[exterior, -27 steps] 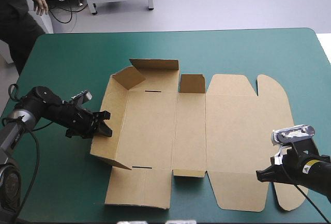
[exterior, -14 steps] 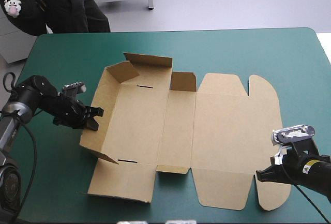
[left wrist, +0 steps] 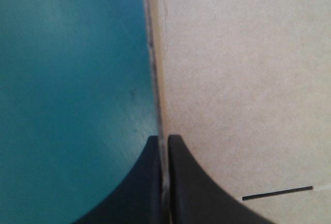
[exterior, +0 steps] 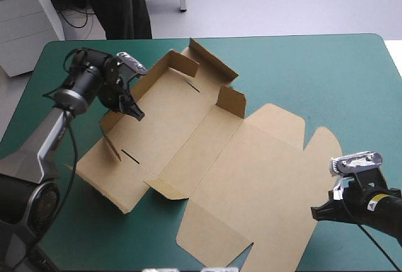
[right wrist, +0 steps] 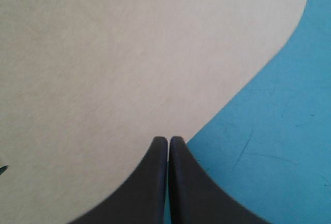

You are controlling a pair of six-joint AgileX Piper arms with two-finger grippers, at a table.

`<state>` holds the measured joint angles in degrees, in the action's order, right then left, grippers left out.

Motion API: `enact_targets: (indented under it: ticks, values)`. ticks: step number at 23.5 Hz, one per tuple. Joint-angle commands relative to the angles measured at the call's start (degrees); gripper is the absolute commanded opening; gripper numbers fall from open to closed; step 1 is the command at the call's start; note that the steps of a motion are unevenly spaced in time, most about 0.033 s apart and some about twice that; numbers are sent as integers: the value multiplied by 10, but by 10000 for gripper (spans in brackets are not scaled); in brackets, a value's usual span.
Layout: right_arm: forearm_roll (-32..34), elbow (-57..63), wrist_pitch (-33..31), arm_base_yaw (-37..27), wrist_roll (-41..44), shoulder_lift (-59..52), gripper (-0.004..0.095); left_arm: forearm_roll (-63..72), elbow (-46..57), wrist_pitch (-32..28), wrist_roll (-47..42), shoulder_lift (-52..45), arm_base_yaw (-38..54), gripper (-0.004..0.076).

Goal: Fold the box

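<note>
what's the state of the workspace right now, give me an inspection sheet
surface: teal-green cover, faint scratches in the right wrist view
job's things: box, brown sheet lying askew, walls raised at its left end, lid flat
clutter: nothing seen
grippers: left gripper, fingers shut on the box at a raised wall; right gripper, fingers shut, at the lid's curved edge
cables: black ones along both arms, more on the floor behind the table
surroundings: a person standing behind the table, a white drawer unit

From above, we cannot tell apart the fingertips of the left gripper (exterior: 135,114) or the right gripper (exterior: 316,213); they are too small. Up close, the box (left wrist: 243,79) runs past the edges, so we see only bits.
</note>
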<state>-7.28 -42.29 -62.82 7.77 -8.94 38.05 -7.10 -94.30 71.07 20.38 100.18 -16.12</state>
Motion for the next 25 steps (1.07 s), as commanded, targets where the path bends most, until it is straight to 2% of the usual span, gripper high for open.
enact_targets:
  ticks: [1, 6, 9, 14, 18, 20, 25]
  values:
    - [-3, -13, 26, -4, 5, 1, -4, -63, -59, 34, 26, 10, -45, -32]
    - [-3, -13, 26, -4, 11, 1, -4, -181, -102, 25, 63, 55, -107, -32]
    - [-3, -13, 26, -4, 18, 1, -4, -269, -103, -18, 74, 64, -143, -32]
    - [-3, -13, 29, -4, 24, 1, -4, -331, -102, -107, 75, 64, -208, -32]
    - [-4, -13, 29, -4, 26, 1, -4, -333, -93, -89, 77, 62, -262, -32]
    - [-4, -13, 28, -4, 26, 1, -4, -340, -77, -99, 74, 40, -289, -32]
    - [-4, -13, 28, -4, 26, 1, -4, -486, 57, -217, -45, -53, -358, -32]
